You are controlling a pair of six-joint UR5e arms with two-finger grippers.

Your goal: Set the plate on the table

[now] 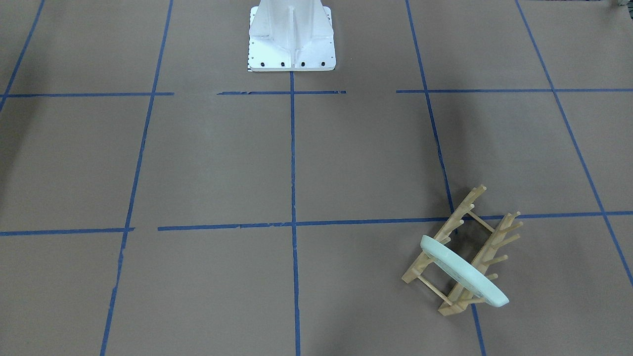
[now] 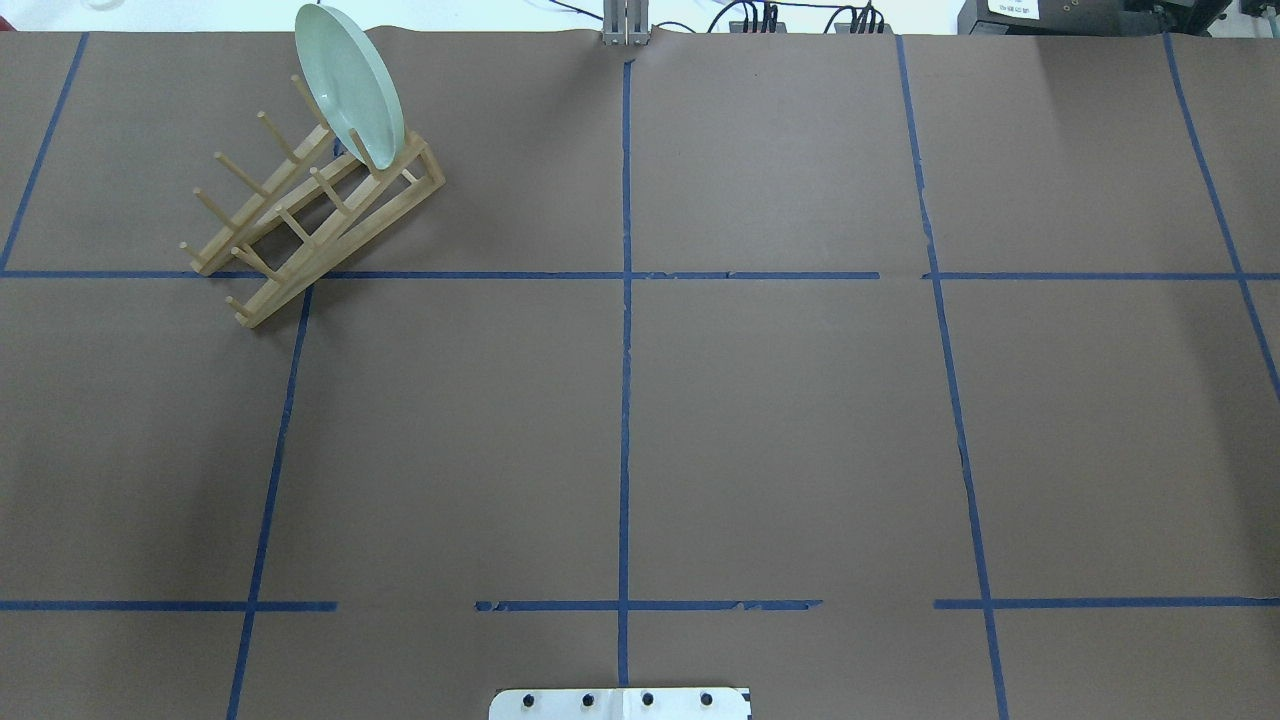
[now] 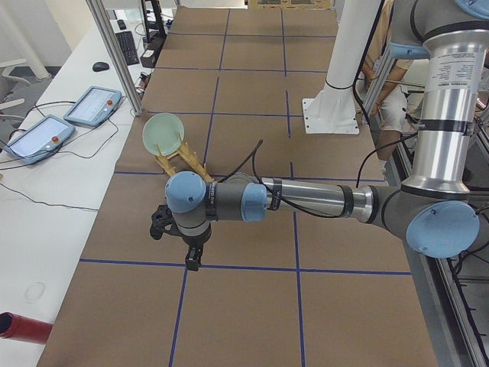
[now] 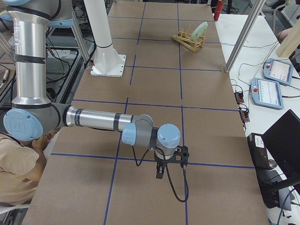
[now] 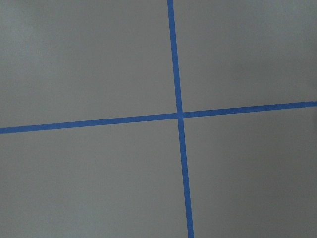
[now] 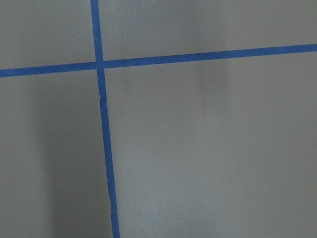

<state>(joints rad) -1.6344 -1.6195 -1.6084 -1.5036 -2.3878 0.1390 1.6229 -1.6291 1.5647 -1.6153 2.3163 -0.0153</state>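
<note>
The pale mint-green plate [image 1: 462, 271] stands on edge in the end slot of a light wooden peg rack [image 1: 457, 217] on the brown table [image 1: 222, 163]. In the overhead view the plate [image 2: 350, 85] and rack [image 2: 260, 305] are at the far left of the table [image 2: 780, 430]. The left gripper [image 3: 192, 256] shows only in the exterior left view, hovering over the table well short of the plate [image 3: 163, 132]; I cannot tell whether it is open. The right gripper [image 4: 160, 171] shows only in the exterior right view, far from the plate [image 4: 200, 30]; its state is also unclear. Both wrist views show only table and tape.
The white robot base [image 1: 292, 39] stands at the table's robot-side edge. Blue tape lines [image 5: 178, 115] cross the table. Beyond the far edge are teach pendants [image 3: 92, 105], a metal post [image 3: 114, 53] and a red cylinder [image 3: 23, 327]. A person [image 4: 18, 173] sits by the robot.
</note>
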